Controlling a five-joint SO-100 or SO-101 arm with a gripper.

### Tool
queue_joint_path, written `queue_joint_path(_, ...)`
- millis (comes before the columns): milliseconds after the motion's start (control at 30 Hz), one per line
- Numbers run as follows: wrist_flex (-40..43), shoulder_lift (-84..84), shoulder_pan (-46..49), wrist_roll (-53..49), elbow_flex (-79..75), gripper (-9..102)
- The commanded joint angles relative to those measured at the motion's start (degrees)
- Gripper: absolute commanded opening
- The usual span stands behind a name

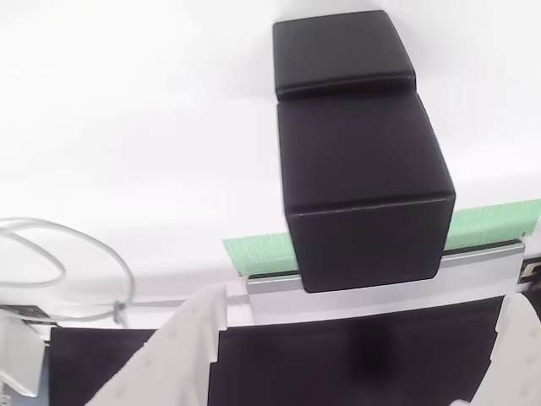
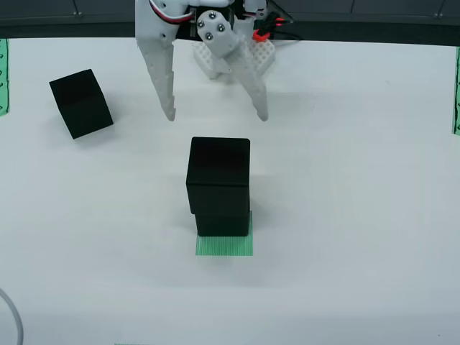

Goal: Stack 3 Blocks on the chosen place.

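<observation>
Stacked black blocks, upper [image 2: 218, 172] sitting on lower [image 2: 223, 219], are resting on a green ribbed pad [image 2: 224, 245] mid-counter [image 2: 359, 215] in the overhead view. White pincer [image 2: 215, 113] is hovering behind them, fingers spread wide, gripping nothing. Third block [image 2: 80, 103] is lying far left, tilted.

Looks like a robotics lab/test bench: plain white counter [image 2: 359, 215] w/ green marker pad [image 2: 224, 246], green strips at edges, loose white cable [image 1: 76, 245], 3D-printed white arm.

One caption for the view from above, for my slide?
Open gripper above two stacked blocks on green pad; third block apart.
</observation>
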Motion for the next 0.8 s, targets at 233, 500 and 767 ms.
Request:
queue_joint_path(233, 3.7, 9.0, 20.5, -0.4, -1.8, 40)
queue_joint_path(500, 3.9, -0.8, 40.3, 1.5, 0.8, 39)
queue_joint_path(767, -1.1, -9.2, 53.7, 0.6, 1.0, 39)
